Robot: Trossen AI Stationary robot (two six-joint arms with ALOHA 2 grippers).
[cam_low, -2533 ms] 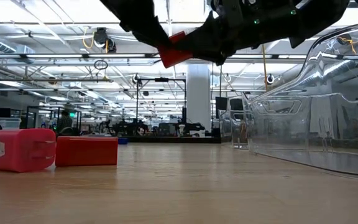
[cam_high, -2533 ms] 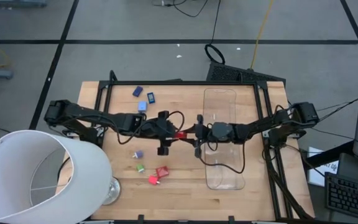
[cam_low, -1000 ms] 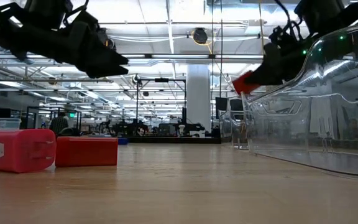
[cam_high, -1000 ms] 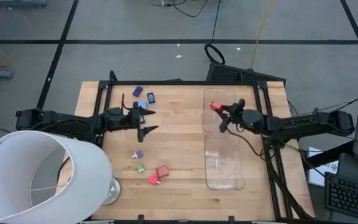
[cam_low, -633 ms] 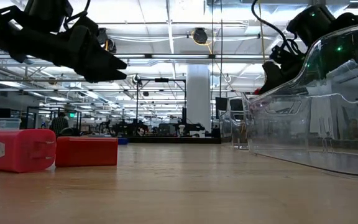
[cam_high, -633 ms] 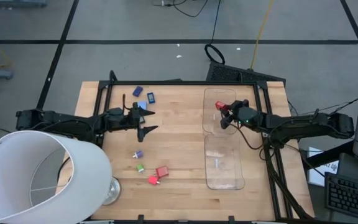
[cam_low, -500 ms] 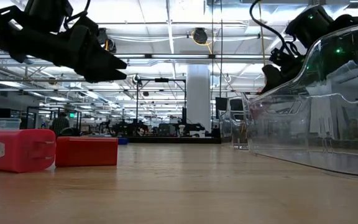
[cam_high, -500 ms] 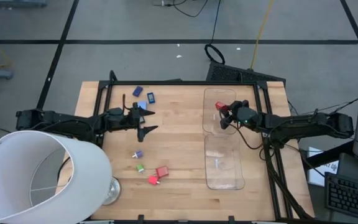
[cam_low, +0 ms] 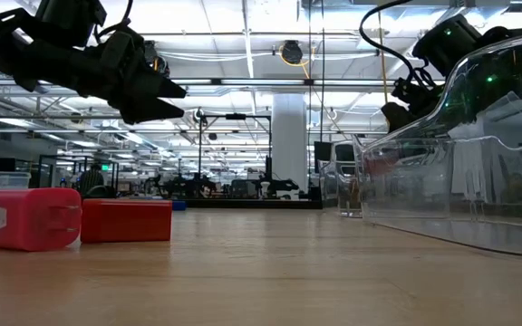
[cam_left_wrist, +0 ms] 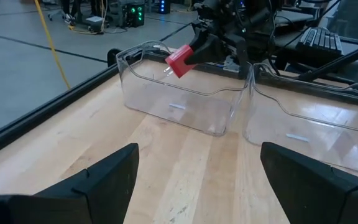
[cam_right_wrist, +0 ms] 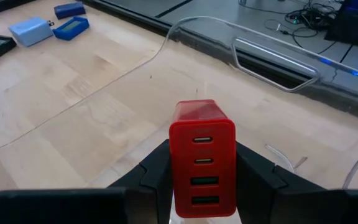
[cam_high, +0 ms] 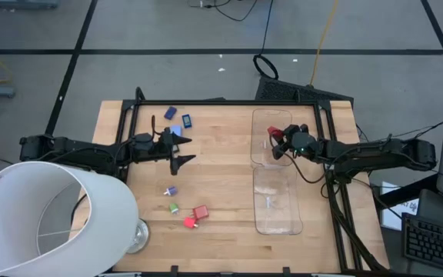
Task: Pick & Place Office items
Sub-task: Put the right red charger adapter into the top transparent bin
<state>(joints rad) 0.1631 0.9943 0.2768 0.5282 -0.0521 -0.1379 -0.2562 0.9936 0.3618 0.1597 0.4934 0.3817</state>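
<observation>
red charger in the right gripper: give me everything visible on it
The red charger is a small, glossy, blocky plastic adapter. One face carries four ports in a column, two small oval ones above two rectangular ones. The left wrist view shows metal prongs on the opposite end. The right gripper is shut on it, fingers pressing two opposite sides, so it hangs in the air, tilted, over the far compartment of the clear tray. It touches nothing but the fingers; it has not been set down.
</observation>
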